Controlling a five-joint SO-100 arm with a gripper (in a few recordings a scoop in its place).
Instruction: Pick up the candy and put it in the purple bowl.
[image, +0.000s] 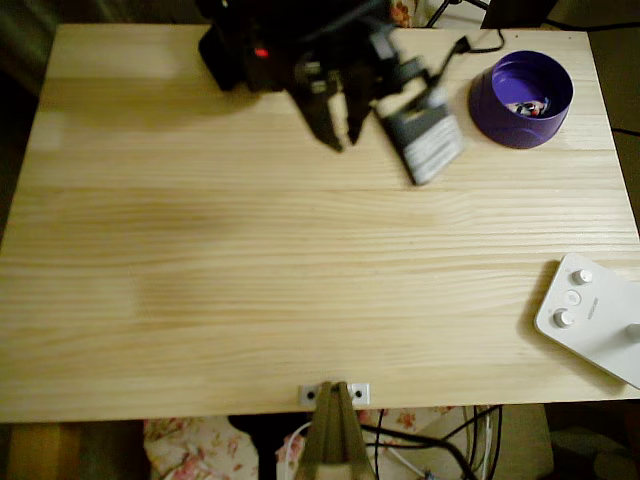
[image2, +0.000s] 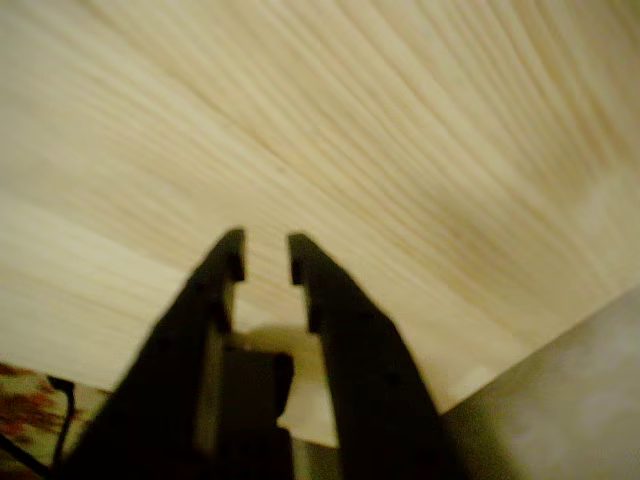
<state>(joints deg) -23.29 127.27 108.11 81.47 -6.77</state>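
Candy (image: 527, 107) in bowl (image: 495, 100), perhaps, blurred.

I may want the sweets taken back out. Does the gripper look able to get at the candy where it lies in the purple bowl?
Probably yes. The candy lies in the open-topped purple bowl, nothing covers it, and the gripper hangs empty nearby. The bowl's deep walls could crowd the fingers.

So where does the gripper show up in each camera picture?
Overhead view: the gripper hangs near the top middle, left of the purple bowl, fingers slightly apart.
Wrist view: its two dark fingers rise from the bottom middle, nothing between them.
Shared landmark: the pale wooden table under the gripper.
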